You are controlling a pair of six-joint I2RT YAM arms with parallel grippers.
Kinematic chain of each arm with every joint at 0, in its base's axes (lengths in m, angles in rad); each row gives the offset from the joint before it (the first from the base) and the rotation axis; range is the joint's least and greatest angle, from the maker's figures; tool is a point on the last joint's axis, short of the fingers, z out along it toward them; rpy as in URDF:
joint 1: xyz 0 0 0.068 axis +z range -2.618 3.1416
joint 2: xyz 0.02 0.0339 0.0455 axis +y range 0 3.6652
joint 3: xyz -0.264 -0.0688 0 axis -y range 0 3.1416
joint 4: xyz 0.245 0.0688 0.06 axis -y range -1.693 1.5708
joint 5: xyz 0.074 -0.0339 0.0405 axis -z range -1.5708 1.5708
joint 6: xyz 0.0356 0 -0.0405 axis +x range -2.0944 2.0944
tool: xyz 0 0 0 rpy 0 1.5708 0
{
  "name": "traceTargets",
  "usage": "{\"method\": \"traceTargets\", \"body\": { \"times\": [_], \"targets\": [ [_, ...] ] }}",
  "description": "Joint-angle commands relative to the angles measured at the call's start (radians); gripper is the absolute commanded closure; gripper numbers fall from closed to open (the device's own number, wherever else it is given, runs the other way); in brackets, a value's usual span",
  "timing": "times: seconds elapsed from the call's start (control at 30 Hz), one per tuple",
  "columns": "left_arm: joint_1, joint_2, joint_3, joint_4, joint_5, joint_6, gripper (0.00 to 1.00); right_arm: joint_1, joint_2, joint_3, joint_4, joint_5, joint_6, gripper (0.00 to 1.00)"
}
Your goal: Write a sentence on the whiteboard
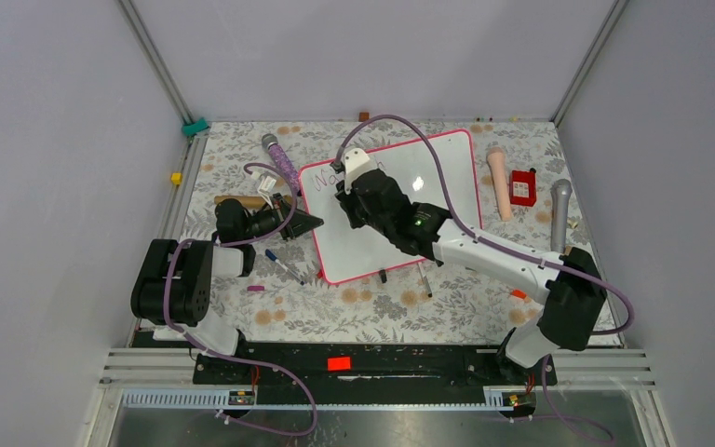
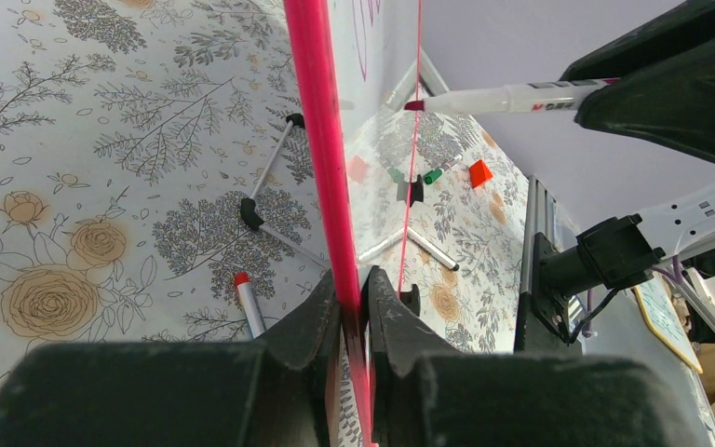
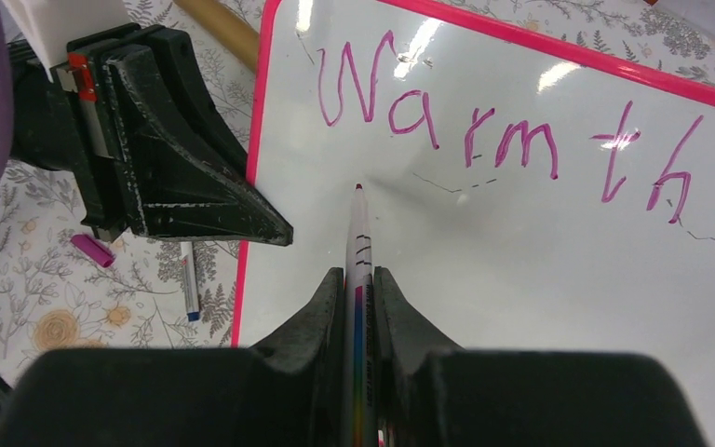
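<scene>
Pink-framed glossy whiteboard (image 3: pixel 540 307), rounded corners.

Black left arm (image 1: pixel 182 279) folded close to own base, forearm reaching right; left gripper (image 2: pixel 354 291) jaws almost together, pinching thin pink-red frame edge of large glossy white whiteboard (image 1: pixel 447 182). White-and-black right arm (image 1: pixel 489 250) stretched up-left from base, wrist bent downward; right gripper (image 3: pixel 358 277) jaws clamped on slim white marker pen (image 3: pixel 360 223), tip pointing forward.

Illumination bright, even, from overhead; elongated glare patches near the whiteboard (image 3: pixel 521 251) top edge; shadows soft; close foreground slightly defocused in my wrist views.
</scene>
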Motion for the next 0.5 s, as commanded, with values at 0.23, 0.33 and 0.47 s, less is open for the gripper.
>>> {"method": "traceTargets", "body": {
  "times": [0.23,0.33,0.47],
  "targets": [
    [0.013,0.015,-0.008,0.051,-0.095,0.107,1.0,0.011,0.04,0.078,-0.01,0.106,-0.053,1.0],
    [0.013,0.015,-0.007,0.051,-0.095,0.106,1.0,0.01,0.044,0.078,-0.008,0.069,-0.051,1.0],
    [0.013,0.014,-0.008,0.051,-0.095,0.106,1.0,0.01,0.049,0.078,-0.008,0.108,-0.051,1.0]
  ]
}}
